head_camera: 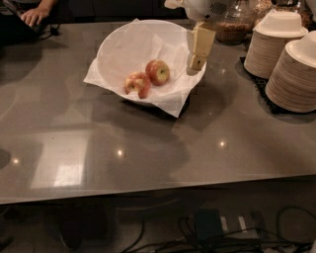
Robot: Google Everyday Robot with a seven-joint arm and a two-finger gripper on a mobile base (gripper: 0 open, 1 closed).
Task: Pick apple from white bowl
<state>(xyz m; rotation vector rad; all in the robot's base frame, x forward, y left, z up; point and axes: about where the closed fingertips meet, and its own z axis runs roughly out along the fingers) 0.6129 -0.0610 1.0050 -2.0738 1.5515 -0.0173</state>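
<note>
The white bowl (123, 42), wide and lined with crumpled white paper, stands at the back middle of the grey table. Inside it lies the whole red apple (157, 72) with a yellow-green patch. Next to it on the left lies a bitten apple (138, 83) showing pale flesh. My gripper (198, 62) hangs from the white arm at the top, over the bowl's right rim, to the right of the whole apple and above it. It holds nothing.
Two tall stacks of small disposable bowls (294, 74) stand at the right on a black mat. A glass jar (236, 22) stands to the right of the bowl. A person's hand (33, 14) rests at the far left corner. The table's front edge (158, 190) runs across below.
</note>
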